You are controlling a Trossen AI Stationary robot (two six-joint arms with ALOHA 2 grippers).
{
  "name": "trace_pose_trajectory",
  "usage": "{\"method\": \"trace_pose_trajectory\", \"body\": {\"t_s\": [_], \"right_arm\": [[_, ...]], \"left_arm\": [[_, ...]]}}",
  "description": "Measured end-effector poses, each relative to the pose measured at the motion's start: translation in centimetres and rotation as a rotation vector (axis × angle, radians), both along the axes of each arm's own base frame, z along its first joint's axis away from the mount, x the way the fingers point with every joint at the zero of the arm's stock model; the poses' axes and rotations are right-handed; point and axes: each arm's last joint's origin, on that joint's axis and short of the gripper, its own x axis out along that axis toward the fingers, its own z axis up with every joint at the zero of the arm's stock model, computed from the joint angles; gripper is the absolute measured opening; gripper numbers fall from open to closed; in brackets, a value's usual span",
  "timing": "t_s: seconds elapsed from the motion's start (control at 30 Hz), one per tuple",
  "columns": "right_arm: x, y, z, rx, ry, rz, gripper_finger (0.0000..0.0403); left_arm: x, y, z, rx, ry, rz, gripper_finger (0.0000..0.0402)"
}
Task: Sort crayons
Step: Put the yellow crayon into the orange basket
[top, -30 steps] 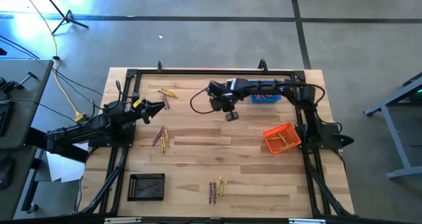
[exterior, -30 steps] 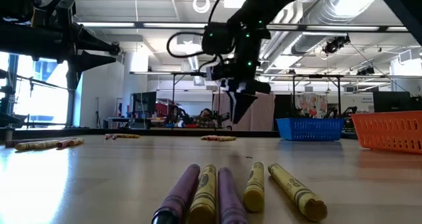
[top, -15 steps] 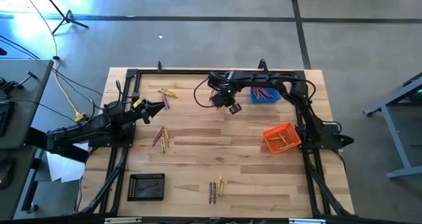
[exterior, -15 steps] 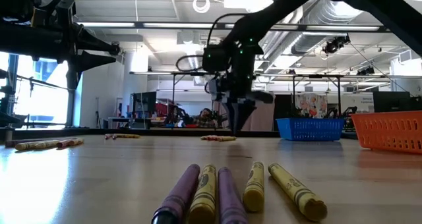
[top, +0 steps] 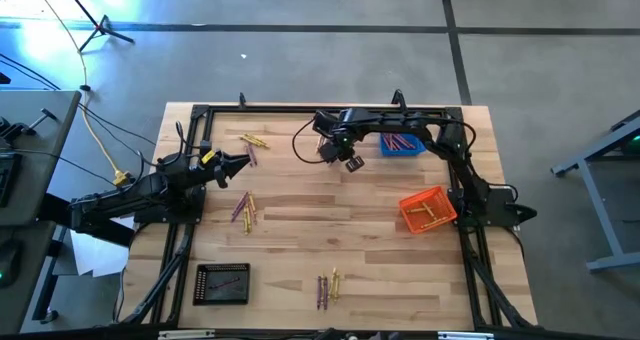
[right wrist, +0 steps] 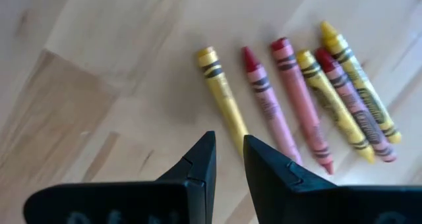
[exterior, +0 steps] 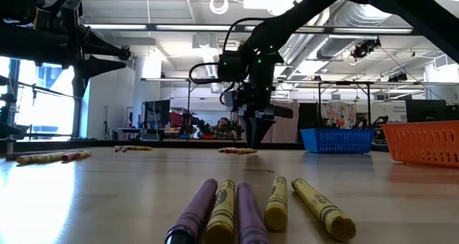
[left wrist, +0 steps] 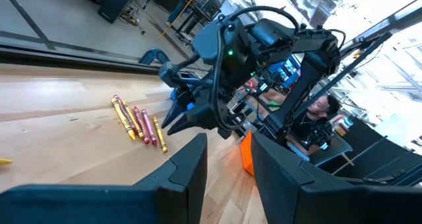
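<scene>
A row of several crayons (right wrist: 297, 99), yellow, red and maroon, lies flat on the wooden table near its far edge. My right gripper (right wrist: 229, 151) points down just above the near end of the row, fingers slightly apart with nothing between them. The end of the outermost yellow crayon (right wrist: 223, 95) runs toward the gap. In the low view this gripper (exterior: 255, 140) hangs over the crayons (exterior: 237, 151). My left gripper (top: 243, 161) waits level at the table's left, open and empty. Other crayon groups lie at the far left (top: 253, 140), the left middle (top: 243, 208) and the near edge (top: 327, 288).
A blue basket (top: 402, 145) with crayons stands at the far right. An orange basket (top: 425, 210) holding yellow crayons sits at the right, and a black basket (top: 222, 283) at the near left. A black frame (top: 300, 108) rims the table. People and desks show beyond it.
My right gripper has gone toward the table's far edge and down toward the row of crayons, rolling about its own axis as it went. Over the last half second it has nearly stopped. No crayon has moved.
</scene>
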Motion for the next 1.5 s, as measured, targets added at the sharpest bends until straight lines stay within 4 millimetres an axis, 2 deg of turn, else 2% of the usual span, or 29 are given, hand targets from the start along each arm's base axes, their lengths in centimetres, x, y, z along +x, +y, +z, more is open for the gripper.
{"method": "trace_pose_trajectory", "body": {"t_s": [0.57, 1.0, 1.23, 1.5], "right_arm": [[0.3, -0.3, 0.0, 0.011, -0.047, 0.004, 0.0062], [0.3, -0.9, -1.0, 0.034, -0.046, 0.023, 0.0062], [-0.3, -1.1, -1.1, 0.131, -0.040, 0.003, 0.0062], [-0.4, -1.5, -1.2, 0.138, -0.038, -0.031, 0.0062]], "left_arm": [[0.0, 0.0, 0.0, 0.000, 0.000, 0.000, 0.0106], [0.0, 0.0, 0.0, 0.000, -0.001, 0.000, 0.0106], [0.0, 0.0, 0.0, 0.000, -0.001, 0.000, 0.0106], [0.0, 0.0, 0.0, 0.000, 0.000, 0.000, 0.0106]]}}
